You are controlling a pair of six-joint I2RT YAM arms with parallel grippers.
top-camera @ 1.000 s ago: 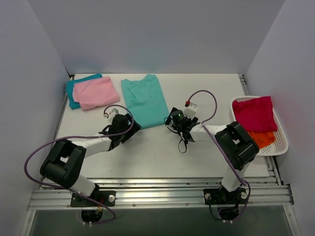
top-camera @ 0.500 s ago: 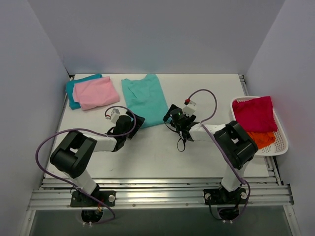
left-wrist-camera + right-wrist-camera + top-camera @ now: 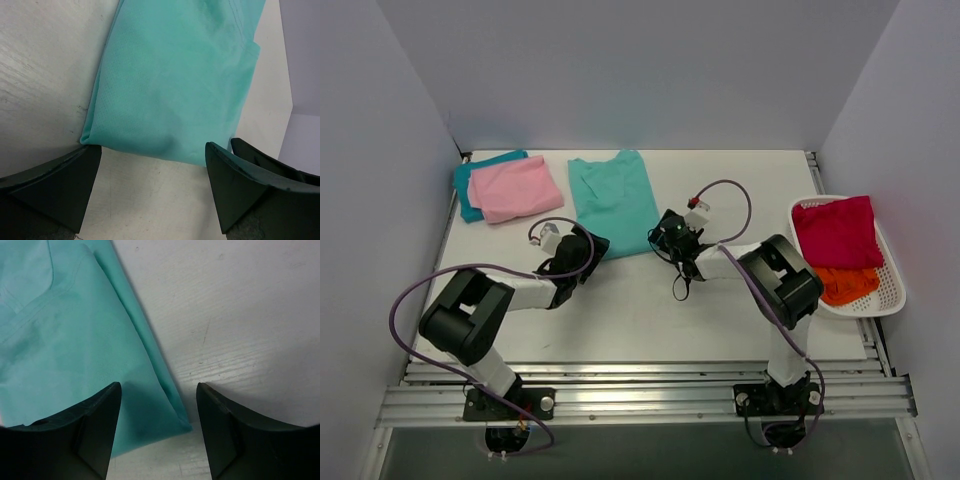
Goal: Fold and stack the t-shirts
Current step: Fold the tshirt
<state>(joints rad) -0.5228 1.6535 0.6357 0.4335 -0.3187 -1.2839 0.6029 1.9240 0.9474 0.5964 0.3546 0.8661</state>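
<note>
Right now the left gripper (image 3: 152, 150) sits low at the near left corner of the mint green t-shirt (image 3: 613, 200), jaws wide apart and holding nothing. The right gripper (image 3: 158, 387) straddles the near right corner, jaws apart with the folded hem between them, not yet pinching. The shirt lies flat as a long panel mid-table (image 3: 720, 310), its sides folded in. Being thin, limp cloth, it is probably light and will likely sag and slide on the smooth top. The two near corners, where the layers stack, look like the surest hold. Farther out, the pale pink t-shirt (image 3: 515, 187) lies folded on the teal blue t-shirt (image 3: 468, 178) at far left. The crimson t-shirt (image 3: 835, 230) and orange t-shirt (image 3: 850, 283) lie in the white basket (image 3: 892, 292) at right.
</note>
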